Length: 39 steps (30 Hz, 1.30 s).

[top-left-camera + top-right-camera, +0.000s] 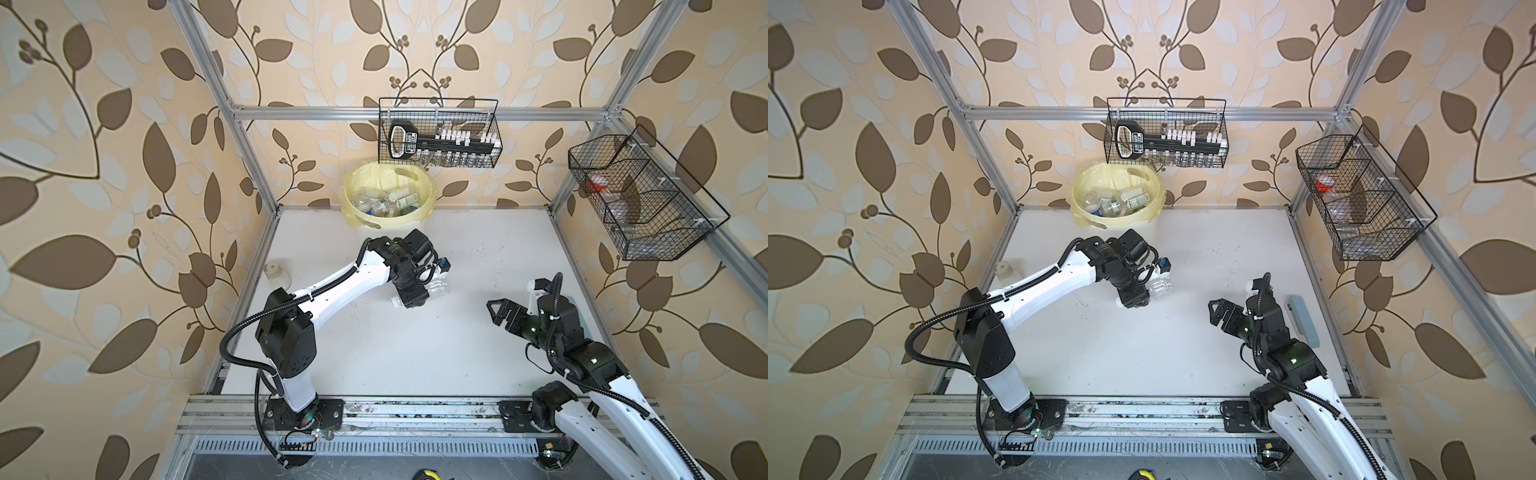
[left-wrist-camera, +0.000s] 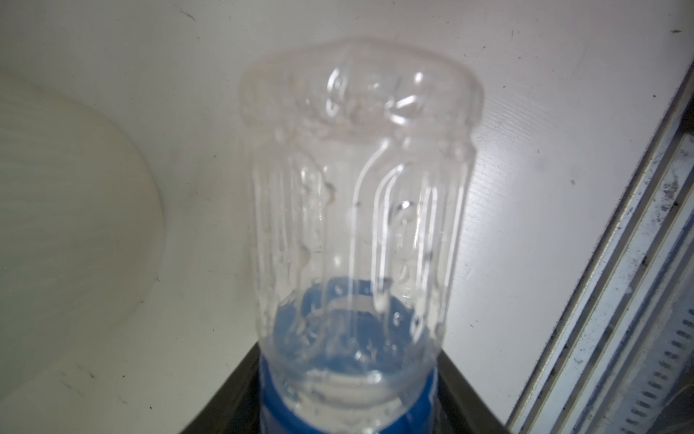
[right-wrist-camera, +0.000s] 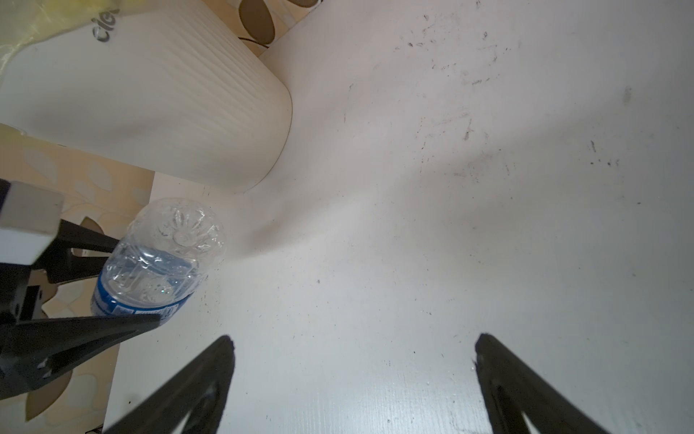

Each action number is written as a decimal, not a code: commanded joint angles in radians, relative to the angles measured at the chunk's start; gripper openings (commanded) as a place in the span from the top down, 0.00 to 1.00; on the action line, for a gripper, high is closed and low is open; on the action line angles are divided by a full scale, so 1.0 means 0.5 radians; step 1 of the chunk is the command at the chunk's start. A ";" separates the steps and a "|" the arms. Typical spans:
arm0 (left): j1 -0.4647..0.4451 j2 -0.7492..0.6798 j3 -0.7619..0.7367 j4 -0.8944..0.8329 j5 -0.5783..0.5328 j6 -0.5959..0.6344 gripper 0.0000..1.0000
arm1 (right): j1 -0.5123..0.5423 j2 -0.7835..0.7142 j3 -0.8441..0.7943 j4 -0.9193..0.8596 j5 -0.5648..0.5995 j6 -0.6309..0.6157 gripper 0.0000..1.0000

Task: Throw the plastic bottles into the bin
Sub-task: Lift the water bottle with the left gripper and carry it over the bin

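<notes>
- So the left gripper is clamping a clear blue-label bottle mid-frame in both top views
- Right gripper is hanging wide apart, empty, right of centre

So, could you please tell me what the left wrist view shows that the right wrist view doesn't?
Left wrist only: the grey metal frame rail along the table edge. Right wrist only: the right gripper with jaws open, the pale yellow liner bag, and leaf-patterned wallpaper. Both: the clear plastic bottle with a blue label held by the left gripper, the cream ribbed plastic bin, and the white table.
</notes>
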 commanded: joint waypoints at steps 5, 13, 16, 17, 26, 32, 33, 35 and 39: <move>0.285 -0.187 0.291 -0.210 0.142 -0.128 0.45 | -0.005 -0.047 -0.026 -0.010 0.003 0.055 0.00; 0.474 -0.425 0.303 -0.191 0.080 -0.216 0.46 | -0.006 -0.060 -0.051 0.034 -0.006 0.103 0.00; 0.573 -0.482 0.310 -0.206 0.107 -0.243 0.47 | -0.005 -0.046 -0.063 0.063 -0.008 0.122 0.00; 0.610 -0.511 0.295 -0.201 0.118 -0.239 0.47 | -0.007 -0.041 -0.069 0.078 -0.016 0.129 0.00; 0.791 -0.839 -0.072 -0.082 0.079 -0.205 0.47 | -0.005 0.047 -0.072 0.176 -0.054 0.169 0.00; 0.824 -1.059 -0.371 0.005 -0.034 -0.182 0.47 | -0.003 0.079 -0.066 0.206 -0.060 0.185 0.00; 0.831 -1.079 -0.380 -0.002 -0.062 -0.166 0.47 | -0.004 0.087 -0.067 0.217 -0.058 0.188 0.00; 0.851 -1.102 -0.375 -0.026 -0.104 -0.158 0.47 | -0.004 0.099 -0.070 0.234 -0.058 0.191 0.00; 0.875 -1.155 -0.395 -0.059 -0.109 -0.174 0.47 | 0.004 0.137 -0.069 0.267 -0.075 0.206 0.00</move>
